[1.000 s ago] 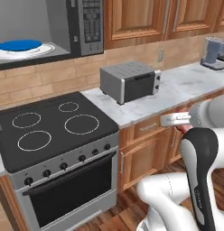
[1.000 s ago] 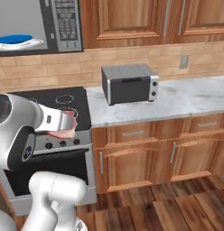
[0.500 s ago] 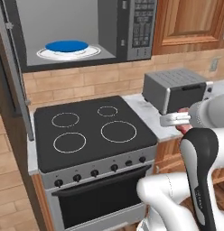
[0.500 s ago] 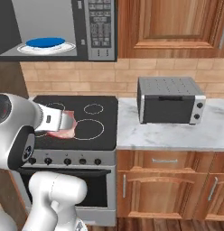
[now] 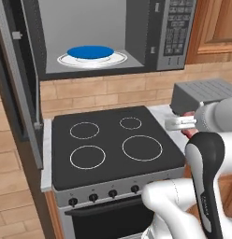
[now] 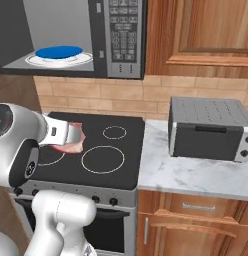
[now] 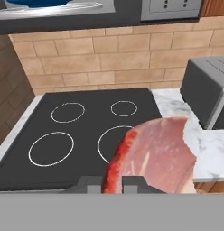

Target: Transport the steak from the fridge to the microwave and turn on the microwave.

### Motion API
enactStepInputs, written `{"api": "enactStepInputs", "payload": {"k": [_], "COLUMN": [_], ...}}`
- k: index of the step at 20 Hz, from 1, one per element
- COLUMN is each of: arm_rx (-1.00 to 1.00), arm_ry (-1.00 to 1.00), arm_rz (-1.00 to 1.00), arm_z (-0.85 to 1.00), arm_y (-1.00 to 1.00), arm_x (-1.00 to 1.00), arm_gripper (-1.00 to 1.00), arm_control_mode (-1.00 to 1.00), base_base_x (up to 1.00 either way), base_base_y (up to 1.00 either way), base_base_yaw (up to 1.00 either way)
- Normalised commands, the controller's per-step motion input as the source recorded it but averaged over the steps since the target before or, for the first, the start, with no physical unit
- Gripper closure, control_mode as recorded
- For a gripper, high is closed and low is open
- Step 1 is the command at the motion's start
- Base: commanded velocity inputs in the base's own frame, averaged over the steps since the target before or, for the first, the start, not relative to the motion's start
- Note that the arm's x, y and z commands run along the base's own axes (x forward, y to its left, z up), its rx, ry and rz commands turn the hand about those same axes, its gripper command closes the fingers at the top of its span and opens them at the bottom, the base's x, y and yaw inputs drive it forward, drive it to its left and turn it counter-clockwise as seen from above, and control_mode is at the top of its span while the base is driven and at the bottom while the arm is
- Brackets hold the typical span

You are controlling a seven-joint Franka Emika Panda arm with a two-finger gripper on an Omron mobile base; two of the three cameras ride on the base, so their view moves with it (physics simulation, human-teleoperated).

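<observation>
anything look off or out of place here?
Nothing spilled or damaged. The gripper is shut on the steak, raw meat held over the stove, as the job requires. The microwave above stands with its door open, a blue plate on the turntable. The toaster oven sits square on the counter.

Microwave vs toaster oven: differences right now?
The microwave hangs above the stove with its door open and a blue plate inside; the toaster oven sits on the marble counter, door shut. The microwave has a keypad; the toaster oven has knobs. Both are grey boxes.
</observation>
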Motion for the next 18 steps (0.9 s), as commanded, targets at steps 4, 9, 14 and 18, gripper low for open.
{"api": "enactStepInputs", "payload": {"k": [4,9,14,18], "arm_rx": [0.0,0.0,0.0,0.0], "arm_ry": [0.0,0.0,0.0,0.0], "arm_rz": [0.0,0.0,0.0,0.0], "arm_z": [0.0,0.0,0.0,0.0], "arm_y": [0.0,0.0,0.0,0.0], "arm_x": [0.0,0.0,0.0,0.0], "arm_gripper": [1.0,1.0,1.0,1.0], "arm_control_mode": [1.0,1.0,1.0,1.0], "base_base_x": [0.14,0.05,0.28,0.39], "base_base_y": [0.09,0.12,0.12,0.22], "base_base_yaw": [0.23,0.17,0.11,0.05]}}
